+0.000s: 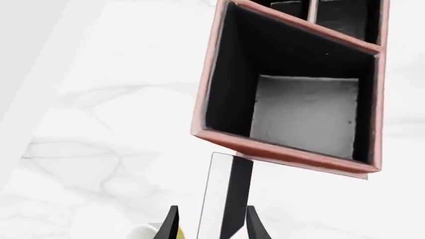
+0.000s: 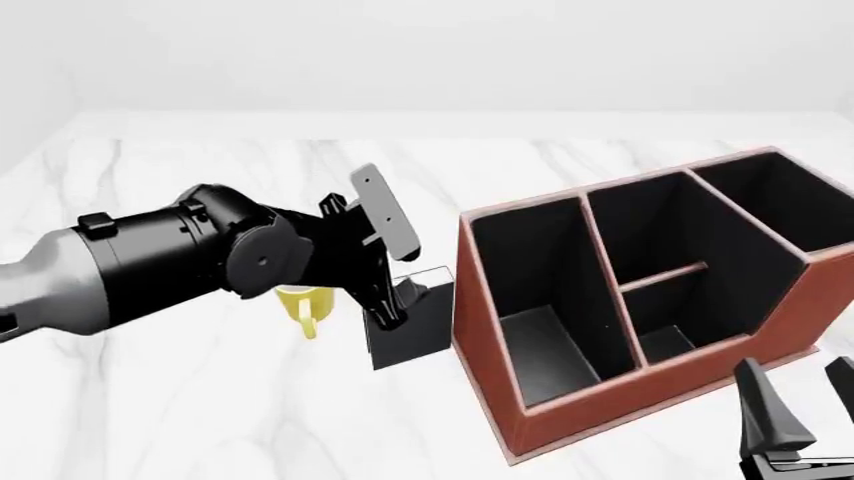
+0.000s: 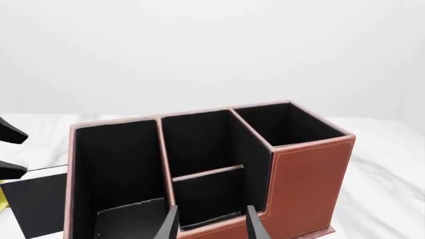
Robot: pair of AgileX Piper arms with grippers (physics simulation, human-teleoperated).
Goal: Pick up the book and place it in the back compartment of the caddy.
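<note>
My left jaws (image 2: 390, 300) are open above the thin rectangular book with black cover and white page edges (image 2: 411, 328), standing on edge on the white marble bench (image 2: 200, 400), its long axis running out along my fingers. The reddish-brown rectangular caddy with black lining (image 2: 494, 400) sits just beside the book at about three o'clock in the front view. The small square back compartment (image 2: 667, 345), behind the short cross divider, lies further that way, so I judge the book must lift over the near wall. My right jaws (image 2: 797, 405) hang parted and empty near the caddy's front corner. A yellow mug (image 2: 304, 305) stands behind my left wrist.
</note>
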